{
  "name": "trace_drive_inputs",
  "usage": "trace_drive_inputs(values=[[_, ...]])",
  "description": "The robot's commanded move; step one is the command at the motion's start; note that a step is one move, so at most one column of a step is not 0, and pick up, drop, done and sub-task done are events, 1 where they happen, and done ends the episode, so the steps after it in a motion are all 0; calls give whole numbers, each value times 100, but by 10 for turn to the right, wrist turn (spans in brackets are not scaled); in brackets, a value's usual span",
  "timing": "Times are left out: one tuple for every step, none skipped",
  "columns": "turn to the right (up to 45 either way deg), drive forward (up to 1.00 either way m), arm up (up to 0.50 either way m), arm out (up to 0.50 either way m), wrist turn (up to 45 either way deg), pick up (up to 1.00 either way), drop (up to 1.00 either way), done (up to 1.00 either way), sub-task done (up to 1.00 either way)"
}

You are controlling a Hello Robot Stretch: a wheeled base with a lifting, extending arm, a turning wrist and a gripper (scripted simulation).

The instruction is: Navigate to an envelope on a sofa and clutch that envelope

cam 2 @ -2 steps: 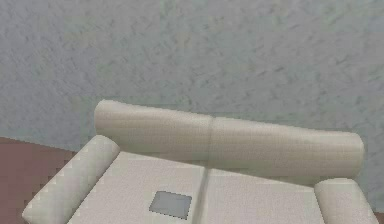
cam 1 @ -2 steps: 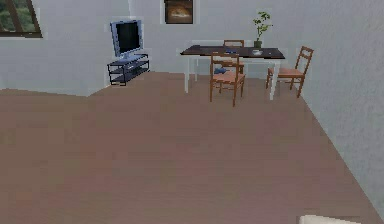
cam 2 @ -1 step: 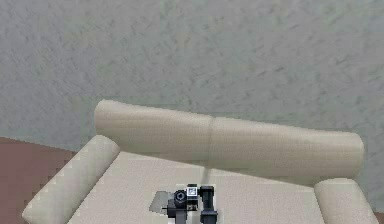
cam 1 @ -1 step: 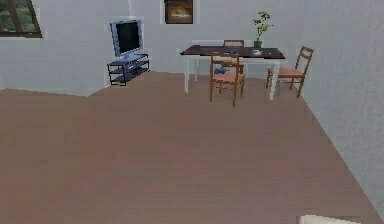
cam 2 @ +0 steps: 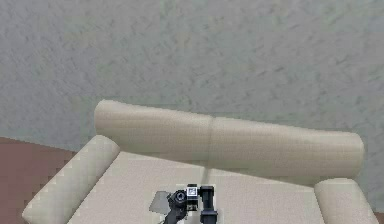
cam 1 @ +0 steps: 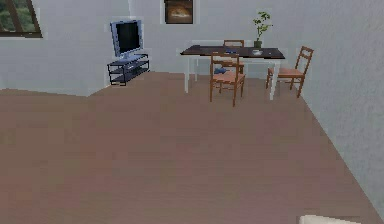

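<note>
My gripper (cam 2: 172, 205), its hold impossible to tell, shows against a cream cushioned sofa (cam 2: 220, 140); bare brown floor (cam 1: 150, 150) lies open toward twelve o'clock.

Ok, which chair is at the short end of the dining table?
The right-hand chair in the forward view, at the end of the table; the front chair and back chair sit along its long sides.

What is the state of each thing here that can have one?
Grey flat-screen television: upright on stand, screen blank.
Green potted plant: upright on dark table.
Brown wooden chair, near side: upright at table.
Pale grey flat thing: lying on cream sofa seat.
Dark pincer: by that thing; cannot tell whether it holds anything.
</note>
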Motion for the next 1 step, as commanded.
trace_drive_inputs(values=[[0, 0, 0, 0, 450, 0, 0, 0, 0]])
